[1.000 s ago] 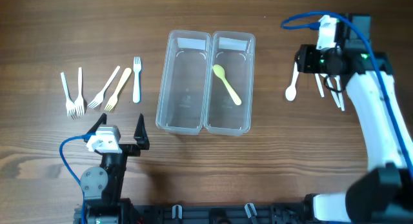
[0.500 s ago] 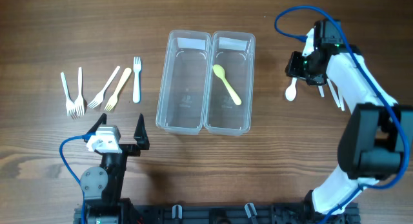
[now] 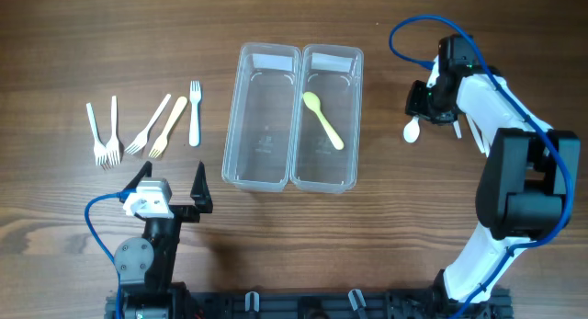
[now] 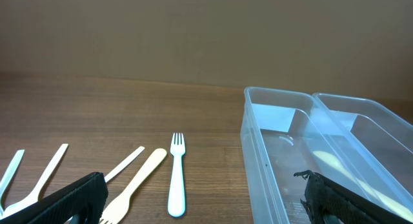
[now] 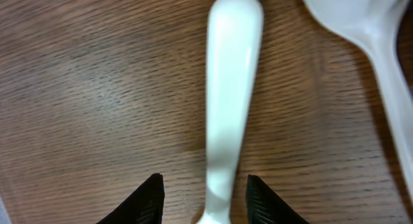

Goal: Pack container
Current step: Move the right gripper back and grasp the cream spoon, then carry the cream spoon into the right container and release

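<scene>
Two clear plastic containers stand side by side mid-table: the left one (image 3: 267, 117) holds nothing, the right one (image 3: 327, 167) holds a yellow-green spoon (image 3: 323, 119). A white spoon (image 3: 412, 130) lies on the table to the right; my right gripper (image 3: 429, 100) is low over its handle (image 5: 231, 95), fingers open on either side of it. Other white utensils (image 3: 478, 135) lie just right of it. Several forks (image 3: 147, 126) lie left of the containers. My left gripper (image 3: 170, 186) is open and empty near the front edge; its view shows the forks (image 4: 176, 179).
A blue cable loops over each arm. Another white spoon (image 5: 381, 50) lies next to the handle in the right wrist view. Wooden table all round.
My right gripper has moved left and down from above the utensils to straddle the white spoon's handle. The left arm has not moved.
</scene>
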